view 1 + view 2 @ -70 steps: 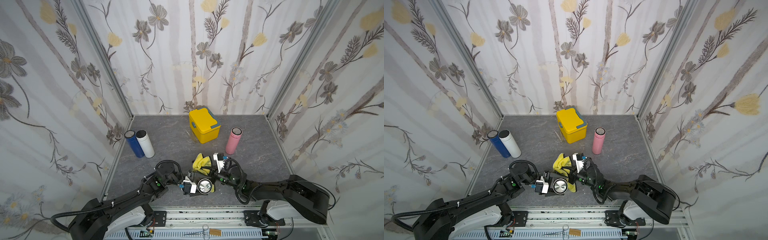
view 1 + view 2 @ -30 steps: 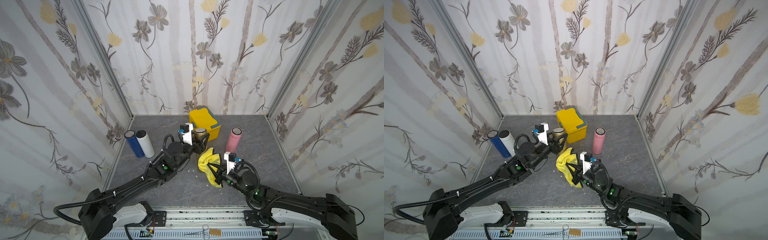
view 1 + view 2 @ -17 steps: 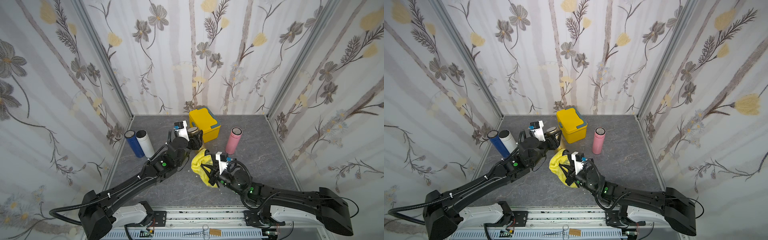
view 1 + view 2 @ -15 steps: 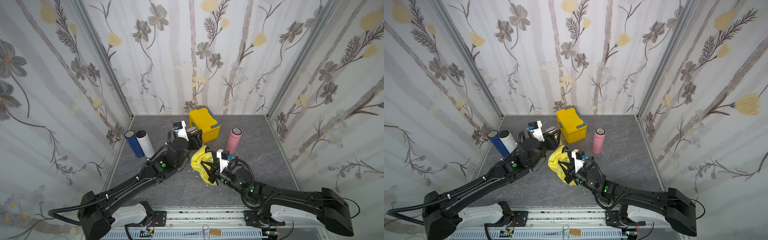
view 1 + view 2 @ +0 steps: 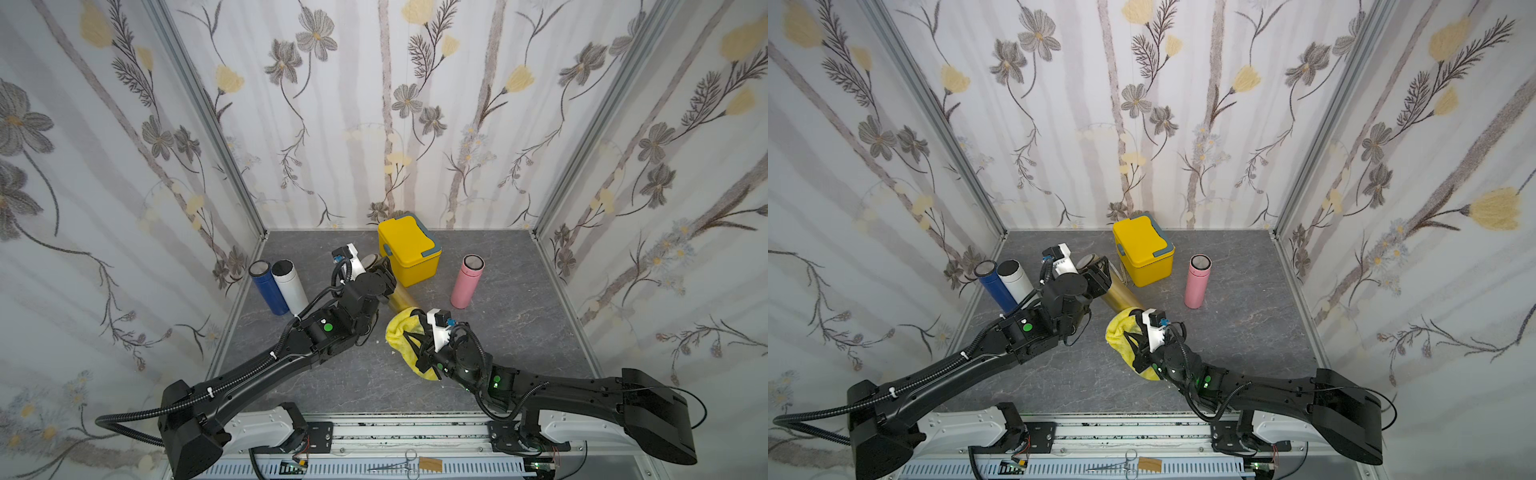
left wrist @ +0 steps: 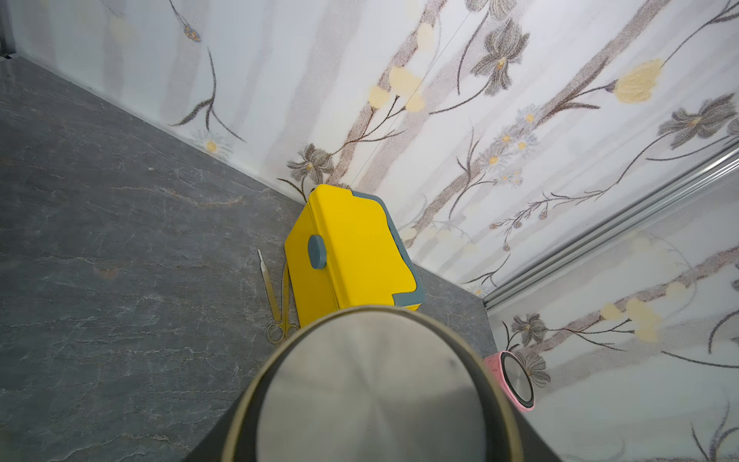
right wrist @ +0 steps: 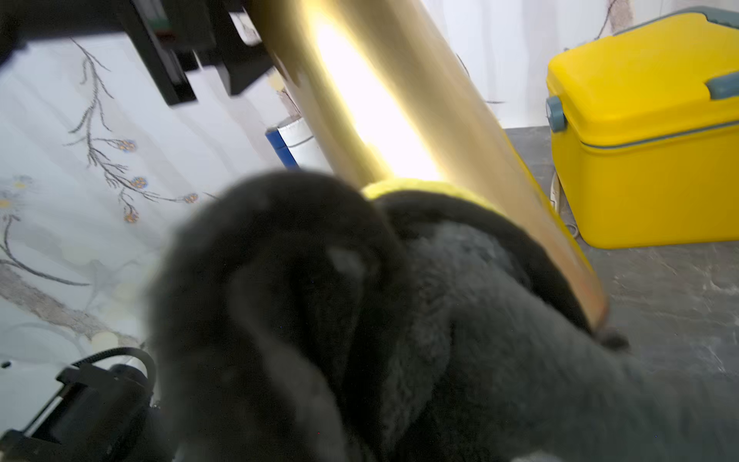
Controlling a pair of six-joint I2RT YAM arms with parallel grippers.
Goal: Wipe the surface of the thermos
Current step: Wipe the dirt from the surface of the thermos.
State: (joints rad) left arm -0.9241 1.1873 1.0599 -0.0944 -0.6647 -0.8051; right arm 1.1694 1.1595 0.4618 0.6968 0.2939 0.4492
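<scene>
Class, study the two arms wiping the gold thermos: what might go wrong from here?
1. The left jaws hold the tilted thermos near its lid only; the cloth pushing its far end might lever it loose.
2. The yellow box sits close behind; a swing might knock it.

Obstacles: thermos point(image 5: 1120, 296) at centre, yellow box point(image 5: 1144, 249) 12 o'clock, pink flask point(image 5: 1196, 284) 2 o'clock, blue flask point(image 5: 992, 287), white flask point(image 5: 1017, 283) 10 o'clock. Free: tabletop point(image 5: 1246, 332), 7 o'clock.

The box point(image 5: 409, 249) is sitting at the back, scissors point(image 6: 268, 286) lying just left, a lone bottle point(image 5: 466, 286) standing right. Far left, a wall bottle point(image 5: 268, 291) and second bottle point(image 5: 291, 291) are standing touching. The thermos point(image 5: 1119, 296) is tilting before the box, cloth point(image 5: 397, 336) touching its lower end.
</scene>
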